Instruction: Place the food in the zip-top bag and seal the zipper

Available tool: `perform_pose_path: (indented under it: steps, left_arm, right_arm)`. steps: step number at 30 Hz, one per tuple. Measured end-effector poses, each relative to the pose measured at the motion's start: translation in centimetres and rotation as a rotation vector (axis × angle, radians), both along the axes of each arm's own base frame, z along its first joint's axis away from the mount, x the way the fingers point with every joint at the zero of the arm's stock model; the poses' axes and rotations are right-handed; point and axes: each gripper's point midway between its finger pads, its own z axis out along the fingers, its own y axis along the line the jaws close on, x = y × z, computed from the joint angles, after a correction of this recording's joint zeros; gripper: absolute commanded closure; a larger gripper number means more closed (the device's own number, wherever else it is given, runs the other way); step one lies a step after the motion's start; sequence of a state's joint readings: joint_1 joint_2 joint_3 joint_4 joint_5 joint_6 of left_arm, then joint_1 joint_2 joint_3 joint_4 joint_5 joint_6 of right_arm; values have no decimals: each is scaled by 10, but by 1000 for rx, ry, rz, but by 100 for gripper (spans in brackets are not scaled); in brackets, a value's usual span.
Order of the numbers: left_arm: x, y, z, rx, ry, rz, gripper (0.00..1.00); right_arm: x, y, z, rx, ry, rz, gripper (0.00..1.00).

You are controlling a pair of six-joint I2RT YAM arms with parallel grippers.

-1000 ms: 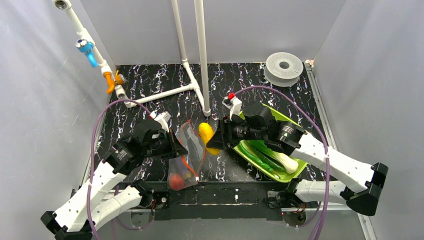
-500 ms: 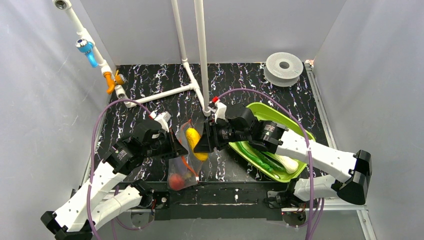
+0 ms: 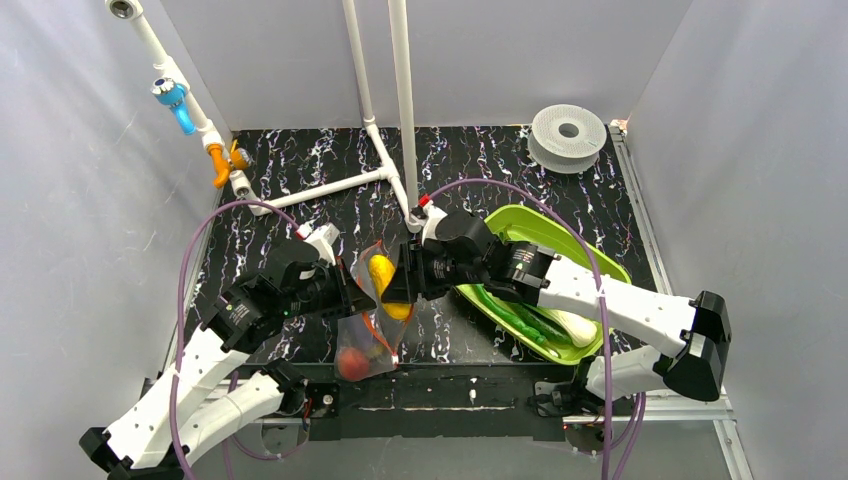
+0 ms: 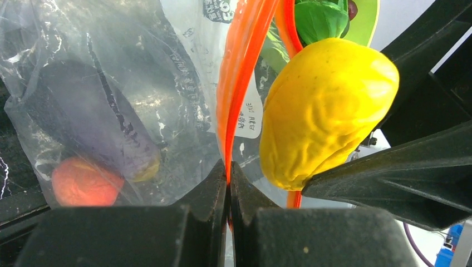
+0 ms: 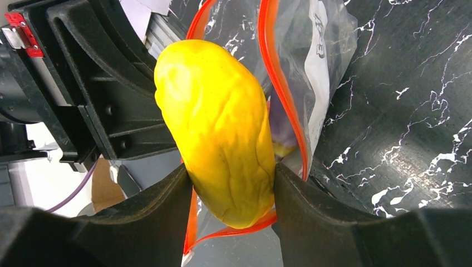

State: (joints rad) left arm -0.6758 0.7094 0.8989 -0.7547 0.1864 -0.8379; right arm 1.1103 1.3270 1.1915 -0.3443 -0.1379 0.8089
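The bag (image 3: pixel 362 330) is at the near middle of the surface (image 3: pixel 300 170), with a tomato (image 3: pixel 351 362) and an eggplant (image 4: pixel 94 128) inside and a fruit (image 3: pixel 382 275) at its mouth. To its right, a tray (image 3: pixel 545 228) holds long vegetables (image 3: pixel 530 322). A spool (image 3: pixel 568 135) sits far right.

The light is bright, white and even, with hardly any shadow. On the zip-top bag (image 4: pixel 111 55) the crinkles give white glare; around the bag the close views are sharp.
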Motion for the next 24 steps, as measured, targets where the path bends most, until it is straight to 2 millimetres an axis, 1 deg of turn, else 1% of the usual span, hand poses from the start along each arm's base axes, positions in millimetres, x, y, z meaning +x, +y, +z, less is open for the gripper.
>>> perform_pose_path:
  steps: [7, 12, 17, 21, 24]
  left_arm:
    - [0, -2, 4, -19, -9, 0, 100]
    - [0, -1, 6, -26, -14, 2, 100]
    - [-1, -1, 7, -29, -16, 2, 100]
    - [-1, -1, 7, -31, -16, 1, 100]
    - [-1, -1, 8, -33, -19, 1, 100]
  right_arm:
    - [2, 1, 7, -4, -20, -21, 44]
    - [3, -1, 2, -27, -20, -35, 33]
    - [2, -2, -7, -60, -11, -37, 25]
    - [1, -3, -11, -81, -13, -36, 23]
    - [1, -1, -7, -79, -24, -34, 23]
